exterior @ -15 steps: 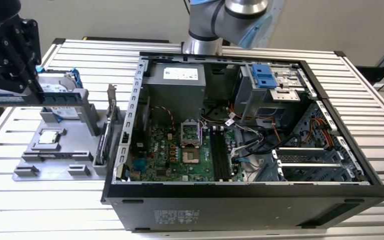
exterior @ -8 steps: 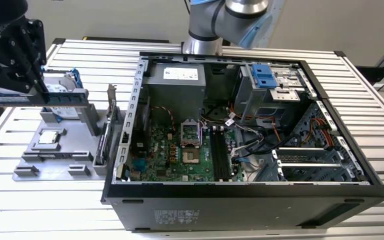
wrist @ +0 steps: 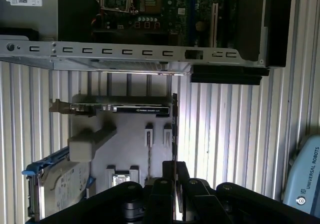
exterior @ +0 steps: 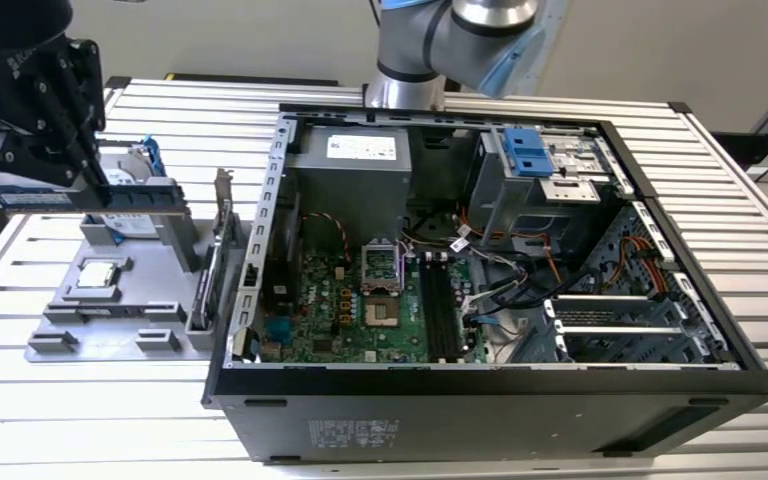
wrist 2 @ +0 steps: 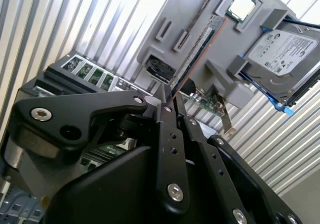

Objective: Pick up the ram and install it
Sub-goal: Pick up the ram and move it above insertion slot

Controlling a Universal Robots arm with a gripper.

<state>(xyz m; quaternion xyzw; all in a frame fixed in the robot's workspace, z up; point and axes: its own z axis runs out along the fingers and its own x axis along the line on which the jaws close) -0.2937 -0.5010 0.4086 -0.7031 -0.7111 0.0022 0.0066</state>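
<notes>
While the gripper (exterior: 80, 180) hangs over the grey fixture tray (exterior: 131, 312) at the exterior view's left, its jaws are clamped on the ram (exterior: 31, 197), which is held level and clear of the tray surface. In both wrist views the ram is seen edge-on, running out from the fingertips above the tray, beside the expansion card (wrist: 120, 109) and near the hard drive (wrist 2: 285, 54). The open computer case (exterior: 491, 385) stands beside the tray, and the ram is outside it.
</notes>
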